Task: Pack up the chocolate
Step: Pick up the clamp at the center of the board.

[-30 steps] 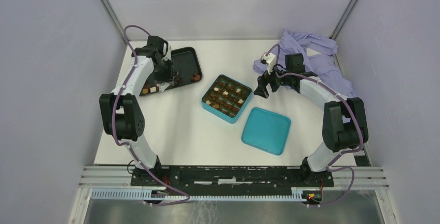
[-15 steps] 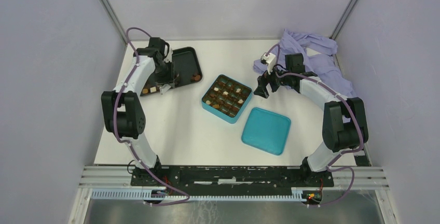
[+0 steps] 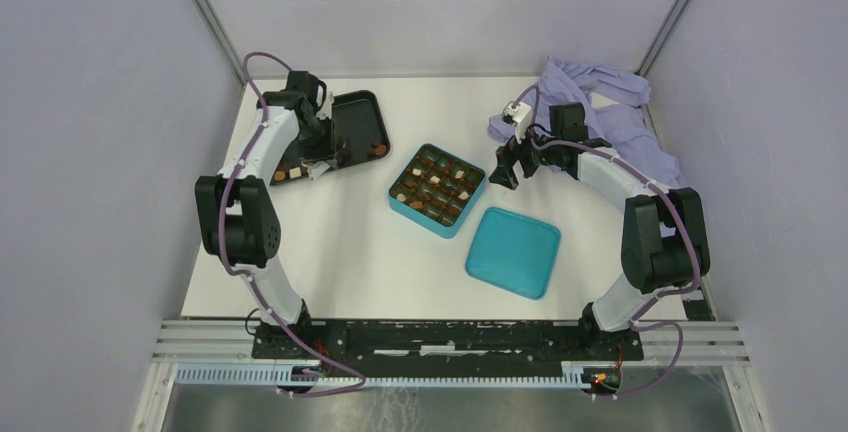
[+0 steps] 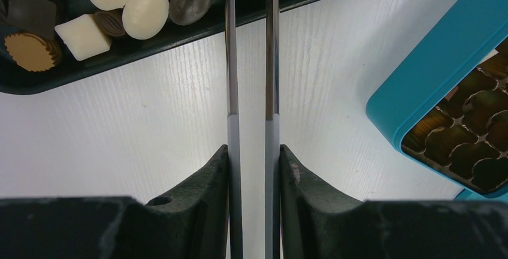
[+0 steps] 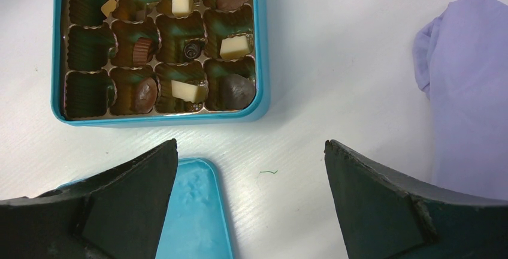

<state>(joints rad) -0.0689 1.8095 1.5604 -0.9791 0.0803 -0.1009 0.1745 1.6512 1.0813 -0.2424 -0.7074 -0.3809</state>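
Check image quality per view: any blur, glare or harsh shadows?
Top external: even, soft light, faint shadows; the chocolate in the teal box too small to resolve. Left wrist: sharp, table grain and the pieces in the black tray crisp. Right wrist: sharp on the box; shiny insert carries teal reflections, the right gripper's fingers near-black.

Two white arms with black joints and purple cables.
The left arm and right arm are built alike: smooth white curved shells between bulky black joint housings, a thin purple cable along each, both on a black base plate. The left gripper has matte black blocks carrying thin flat fingers, pale grey then dark metal. The right gripper has broad black wedge fingers; a small white block sits on its wrist.
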